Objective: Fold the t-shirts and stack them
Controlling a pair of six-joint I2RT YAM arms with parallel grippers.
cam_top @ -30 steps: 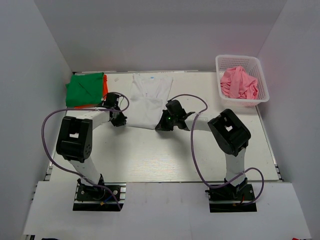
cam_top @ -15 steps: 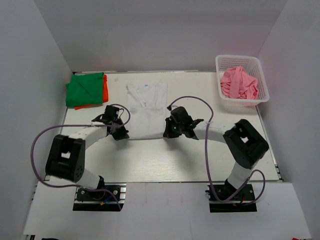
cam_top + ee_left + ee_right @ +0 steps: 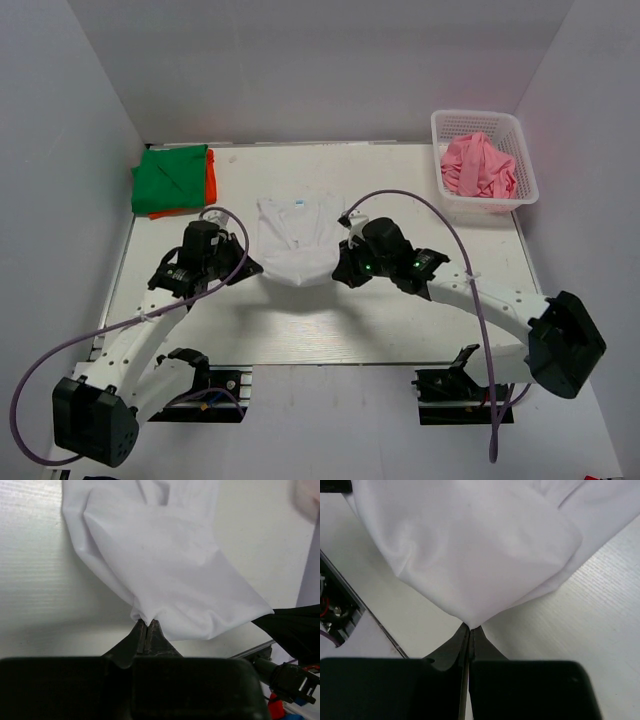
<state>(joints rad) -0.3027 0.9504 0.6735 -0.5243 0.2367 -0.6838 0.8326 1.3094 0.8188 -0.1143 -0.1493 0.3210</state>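
Observation:
The white t-shirt (image 3: 298, 240) lies at the table's middle, its small blue neck label at the far end. My left gripper (image 3: 252, 268) is shut on its near left corner, and my right gripper (image 3: 343, 272) is shut on its near right corner. The near hem hangs between them, raised off the table. In the left wrist view the white t-shirt (image 3: 165, 565) runs away from my left gripper (image 3: 145, 623), pinched at a fold. The right wrist view has the white t-shirt (image 3: 470, 545) held at a point by my right gripper (image 3: 471, 627). A green t-shirt (image 3: 172, 178) lies folded on an orange t-shirt (image 3: 211, 176) at the far left. A pink t-shirt (image 3: 478, 166) sits crumpled in the basket.
The white lattice basket (image 3: 520, 135) stands at the far right corner. White walls close the table's left, back and right sides. Purple cables (image 3: 420, 200) loop from both arms above the table.
Both grippers closed on the white t-shirt's near corners and pulled toward the near edge. The shirt slid nearer, its near hem lifted. Both arms raised their grippers.

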